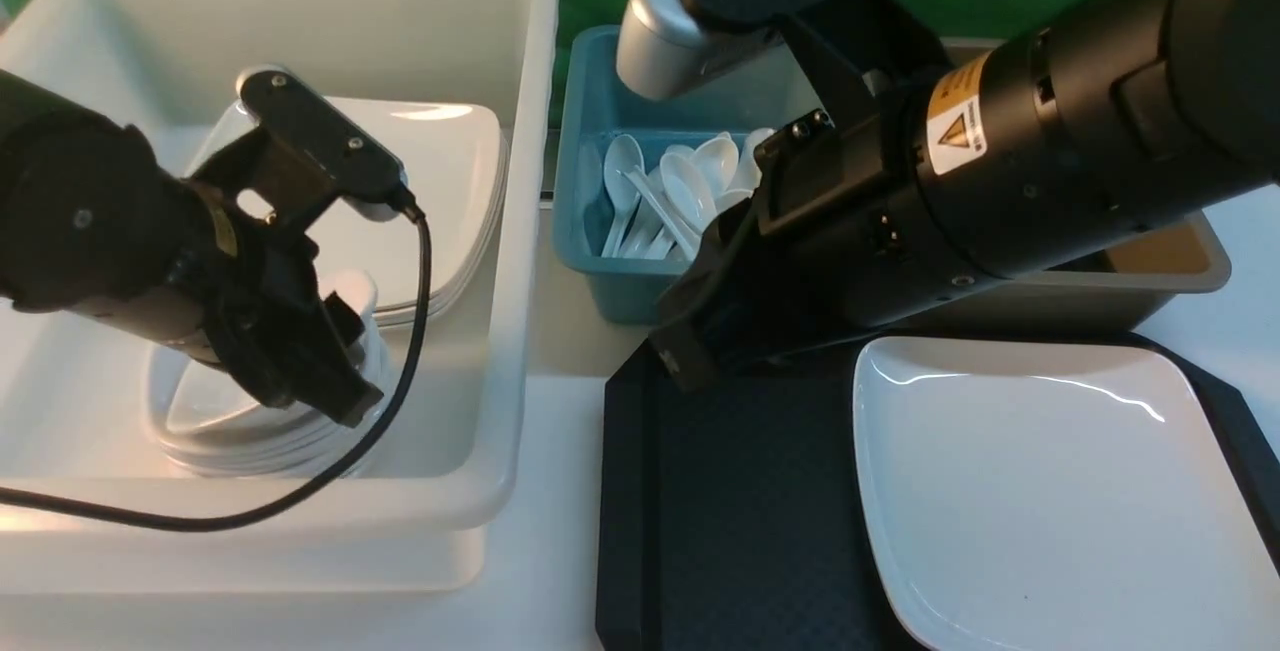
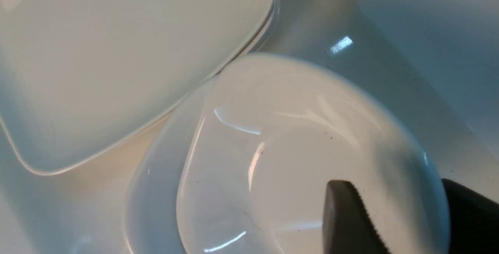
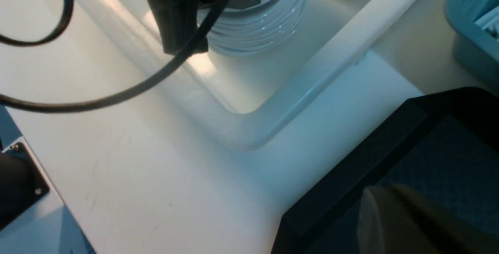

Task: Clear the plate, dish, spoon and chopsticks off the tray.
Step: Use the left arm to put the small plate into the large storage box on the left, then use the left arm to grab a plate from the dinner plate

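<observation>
Left claw (image 2: 395, 191): released, its 2 black serrated fingers (image 2: 351, 219) standing apart on either side of the rim of a small white rounded-square dish (image 2: 296, 156). This dish tops a stack (image 1: 250, 431) of like dishes at the near end of the deep white plastic bin (image 1: 530, 231), left. Large white plates (image 1: 440, 181) are piled at its far end.

Right claw (image 1: 685, 346): clenched, over the far-left corner of the flat black textured plastic tray (image 1: 730, 491). The large glossy white rounded-square plate (image 1: 1050, 491) lies on the tray's right half. White plastic soup spoons (image 1: 680, 191) lie in the teal bin (image 1: 590, 231) beyond.
</observation>
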You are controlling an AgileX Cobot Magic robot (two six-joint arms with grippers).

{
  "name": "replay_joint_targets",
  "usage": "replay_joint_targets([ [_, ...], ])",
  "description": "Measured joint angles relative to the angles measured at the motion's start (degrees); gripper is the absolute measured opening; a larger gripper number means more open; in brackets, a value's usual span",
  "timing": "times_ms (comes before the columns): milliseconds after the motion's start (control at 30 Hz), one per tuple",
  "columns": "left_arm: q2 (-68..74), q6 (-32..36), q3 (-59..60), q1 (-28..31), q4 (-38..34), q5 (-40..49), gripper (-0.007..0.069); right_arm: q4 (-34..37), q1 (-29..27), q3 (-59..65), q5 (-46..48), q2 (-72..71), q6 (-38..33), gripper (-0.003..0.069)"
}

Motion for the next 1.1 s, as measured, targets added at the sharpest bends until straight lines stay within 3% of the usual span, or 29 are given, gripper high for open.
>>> replay_joint_targets([
  [100, -0.84, 0.0, -1.21, 0.0, -0.19, 1.33, 0.0463, -0.48, 0.0, 0.0, 0.25, -2.32, -0.19, 0.0034],
  [200, -2.2, -1.03, -3.59, 0.0, -1.42, 2.72, 0.0549, -2.44, 0.0, 0.0, 1.39, -5.32, -0.25, 0.0033],
  [367, -5.56, -1.56, -10.31, 0.0, -11.63, 2.74, 0.0583, -9.01, -3.54, 0.0, 8.26, -11.61, 0.25, 0.0033],
  [467, -6.64, 0.86, -13.38, 0.0, -24.73, 2.55, 0.0519, -14.5, -7.73, 0.0, 14.01, -14.58, 1.83, 0.0033],
  [567, -6.48, 2.23, -15.09, -0.42, -36.14, 2.55, 0.0386, -18.76, -12.74, 0.0, 20.21, -17.67, 2.71, 0.0033],
  [633, -5.07, 1.88, -15.61, -2.67, -43.12, 1.99, 0.0163, -20.62, -17.76, 1.06, 23.78, -21.28, 2.86, 0.0033],
  [700, -3.18, 2.8, -15.72, -5.95, -44.93, 0.76, 0.0067, -20.84, -20.33, 2.43, 23.83, -24.3, 2.85, 0.0033],
  [800, 2.61, 2.59, -16.31, -14.14, -45.75, -0.96, 0.0013, -20.94, -24.29, 6.82, 23.83, -29.77, 3.46, 0.0033],
  [933, 10.77, 1.75, -18.78, -20.45, -45.73, -0.91, 0.0002, -21.05, -25.78, 11.64, 23.83, -33.93, 4.48, 0.0027],
  [1100, 21.7, -3.61, -26.05, -25.89, -39.4, -0.45, 0.0011, -21.09, -25.78, 16.18, 23.83, -37.18, 4.72, 0.0025],
])
